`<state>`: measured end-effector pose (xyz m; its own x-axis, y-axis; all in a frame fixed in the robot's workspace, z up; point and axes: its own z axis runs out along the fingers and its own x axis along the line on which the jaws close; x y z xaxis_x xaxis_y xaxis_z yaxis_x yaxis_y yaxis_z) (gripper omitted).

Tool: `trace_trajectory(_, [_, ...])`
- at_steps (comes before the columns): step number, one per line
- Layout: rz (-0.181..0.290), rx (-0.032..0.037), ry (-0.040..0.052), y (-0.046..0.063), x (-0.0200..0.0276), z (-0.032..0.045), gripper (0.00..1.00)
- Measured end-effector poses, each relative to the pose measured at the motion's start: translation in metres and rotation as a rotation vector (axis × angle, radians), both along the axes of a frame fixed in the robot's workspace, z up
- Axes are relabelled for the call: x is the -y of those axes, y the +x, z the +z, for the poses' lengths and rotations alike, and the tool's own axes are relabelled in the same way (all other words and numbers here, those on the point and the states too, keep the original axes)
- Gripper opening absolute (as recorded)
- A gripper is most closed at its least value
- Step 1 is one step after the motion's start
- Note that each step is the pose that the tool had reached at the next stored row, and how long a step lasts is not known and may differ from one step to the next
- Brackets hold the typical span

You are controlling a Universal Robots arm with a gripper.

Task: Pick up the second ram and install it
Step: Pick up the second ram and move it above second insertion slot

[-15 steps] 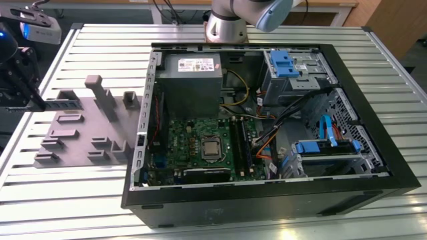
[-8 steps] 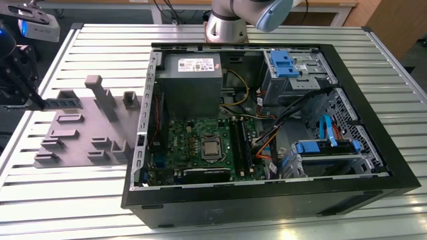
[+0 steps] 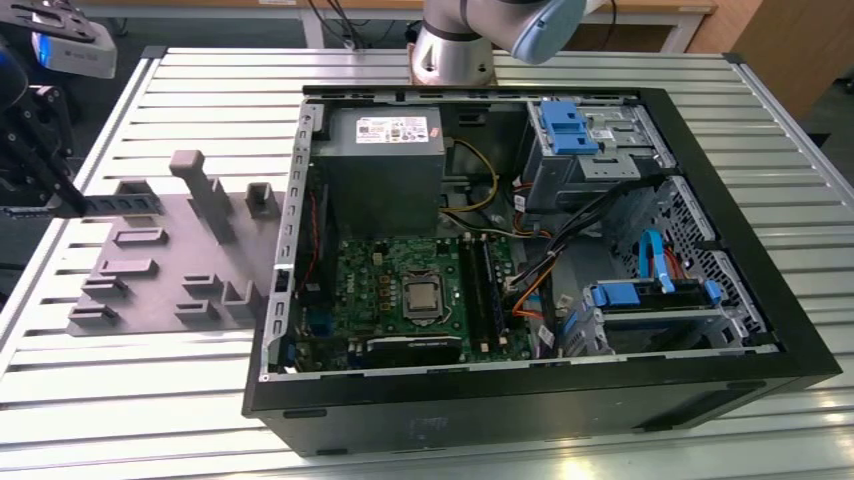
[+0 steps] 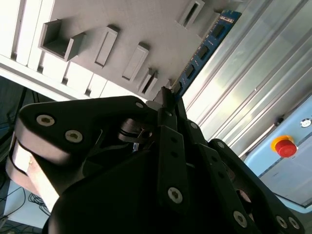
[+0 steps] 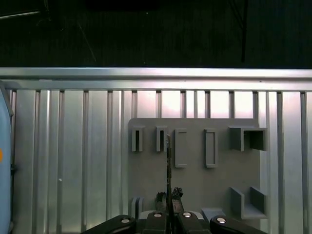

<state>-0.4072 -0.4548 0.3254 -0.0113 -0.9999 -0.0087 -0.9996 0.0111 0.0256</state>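
The second ram [image 4: 207, 41] is a narrow blue board with dark chips, and my gripper [image 4: 168, 95] is shut on one end of it. In the first wrist view the ram [image 5: 168, 163] shows edge-on, running out from the fingertips [image 5: 162, 197] over the grey holder plate [image 5: 195, 185]. In the exterior view my gripper [image 3: 60, 200] hangs at the far left, with the ram [image 3: 120, 201] pointing toward the plate's raised blocks. I cannot tell whether the ram touches the plate. The black memory slots [image 3: 481, 290] lie on the green motherboard inside the open case.
The open black computer case [image 3: 747, 300] fills the exterior view's right, with a power supply [image 3: 380, 160], blue drive latches [image 3: 567, 125] and cables. The grey holder plate [image 3: 160, 265] lies on the slatted metal table [image 3: 200, 90]. A red stop button [image 4: 284, 146] sits beyond the table.
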Motion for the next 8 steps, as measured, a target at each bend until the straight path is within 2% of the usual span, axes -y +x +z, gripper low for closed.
trace_trajectory(8, [0.000,0.0000,0.0000,0.0000,0.0000,0.0048,0.14])
